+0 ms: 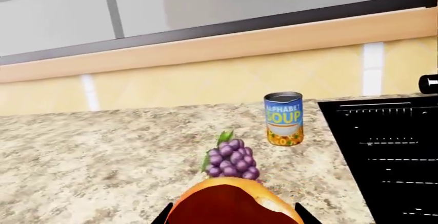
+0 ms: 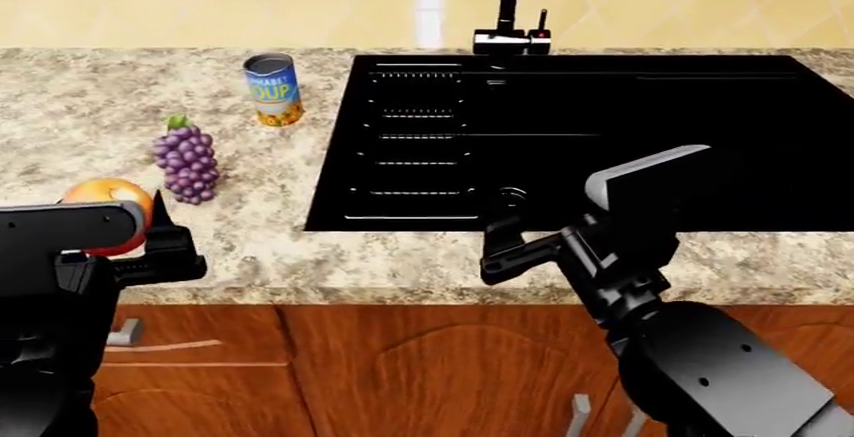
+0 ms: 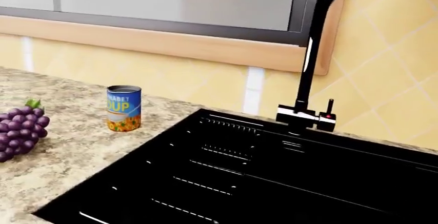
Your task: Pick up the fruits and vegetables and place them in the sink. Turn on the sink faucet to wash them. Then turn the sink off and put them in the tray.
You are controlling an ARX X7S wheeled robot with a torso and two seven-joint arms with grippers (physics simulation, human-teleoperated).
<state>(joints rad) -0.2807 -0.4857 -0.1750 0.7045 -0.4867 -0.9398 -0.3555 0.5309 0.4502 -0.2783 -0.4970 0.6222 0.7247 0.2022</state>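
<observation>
Orange-red and blushed yellow, the round fruit [image 2: 107, 200] sits between the jaws of your left gripper [image 2: 150, 247] at the counter's front edge, and your left wrist view shows a black fingertip [image 1: 162, 215] on each side of it, though you cannot tell whether they press on it. From the fruit, the purple grape bunch [image 2: 187, 162] lies on the granite countertop [image 2: 80, 107] at about 1 o'clock, with the blue soup can [image 2: 272, 89] beyond it, and the glossy black sink [image 2: 587, 142] spreads off toward 3 o'clock, its slim black faucet [image 2: 509, 7] at the back rim. Your right gripper [image 2: 501, 247] hangs over the sink's front edge, and you cannot tell how its jaws stand.
</observation>
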